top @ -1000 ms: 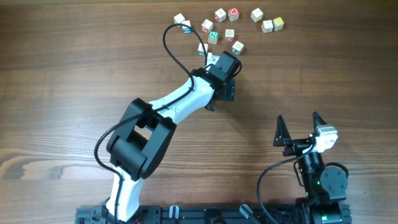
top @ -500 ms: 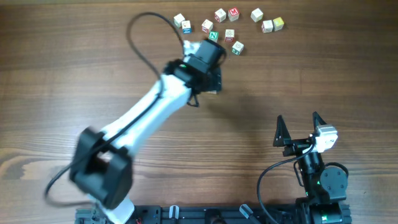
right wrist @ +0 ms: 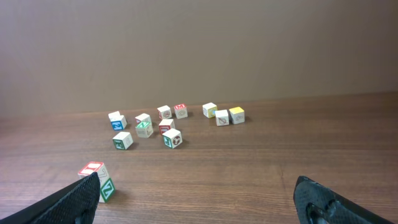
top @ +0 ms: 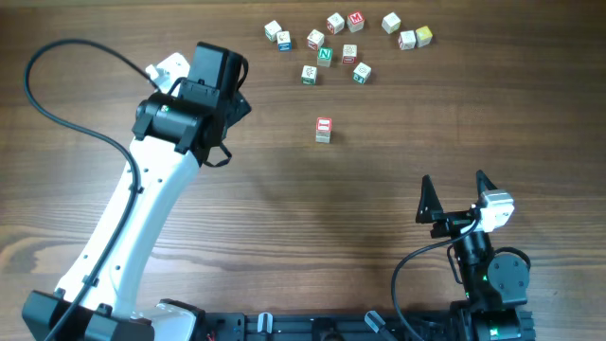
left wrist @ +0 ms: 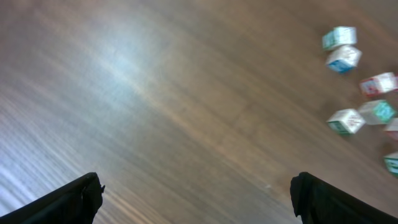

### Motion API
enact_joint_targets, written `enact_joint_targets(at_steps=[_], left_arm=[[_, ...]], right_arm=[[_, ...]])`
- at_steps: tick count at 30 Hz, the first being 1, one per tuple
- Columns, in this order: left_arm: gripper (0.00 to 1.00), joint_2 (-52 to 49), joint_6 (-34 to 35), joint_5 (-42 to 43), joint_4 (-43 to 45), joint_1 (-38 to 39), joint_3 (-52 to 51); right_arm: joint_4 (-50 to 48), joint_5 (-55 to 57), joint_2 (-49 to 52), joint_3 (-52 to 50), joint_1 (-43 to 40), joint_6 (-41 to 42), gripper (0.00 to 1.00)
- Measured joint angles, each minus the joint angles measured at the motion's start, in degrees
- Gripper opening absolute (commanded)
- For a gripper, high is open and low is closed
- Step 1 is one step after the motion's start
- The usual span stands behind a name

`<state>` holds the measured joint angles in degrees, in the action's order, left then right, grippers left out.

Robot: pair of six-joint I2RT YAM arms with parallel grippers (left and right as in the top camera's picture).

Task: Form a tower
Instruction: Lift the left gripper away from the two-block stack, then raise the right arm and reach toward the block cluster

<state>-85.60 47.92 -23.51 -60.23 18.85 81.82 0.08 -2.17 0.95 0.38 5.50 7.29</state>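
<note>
The tiny two-cube pale wooden tower (top: 323,130) stands at six o'clock from the loose letter cubes (top: 325,55). The left gripper (left wrist: 198,193) and right gripper (top: 454,185) gape wide, empty. Set the next cube on straight, softly.

My left arm (top: 133,218) is white with black joints. The table (top: 511,123) is brown wood with darker grain. The tower (top: 323,130) is pale, its top red with a white mark. The N cube (top: 325,55) has a white letter on green, and the yellow cube (top: 423,36) has one yellow face.
</note>
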Motion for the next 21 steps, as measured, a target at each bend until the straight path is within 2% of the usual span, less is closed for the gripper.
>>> enact_joint_targets(at_steps=[3, 15, 18, 21], left_arm=[[1.00, -0.1, 2.3, 2.0, 0.5, -0.6, -4.2], [1.00, -0.4, 2.6, 2.6, -0.3, -0.6, -5.4], [1.00, -0.4, 2.6, 2.6, -0.3, -0.6, -5.4], [1.00, -0.4, 2.6, 2.6, -0.3, -0.6, -5.4]], right_arm=[[0.0, 0.0, 0.0, 0.0, 0.0, 0.0, 1.00], [0.0, 0.0, 0.0, 0.0, 0.0, 0.0, 1.00], [0.0, 0.0, 0.0, 0.0, 0.0, 2.8, 1.00], [0.0, -0.3, 0.0, 0.0, 0.0, 9.0, 1.00]])
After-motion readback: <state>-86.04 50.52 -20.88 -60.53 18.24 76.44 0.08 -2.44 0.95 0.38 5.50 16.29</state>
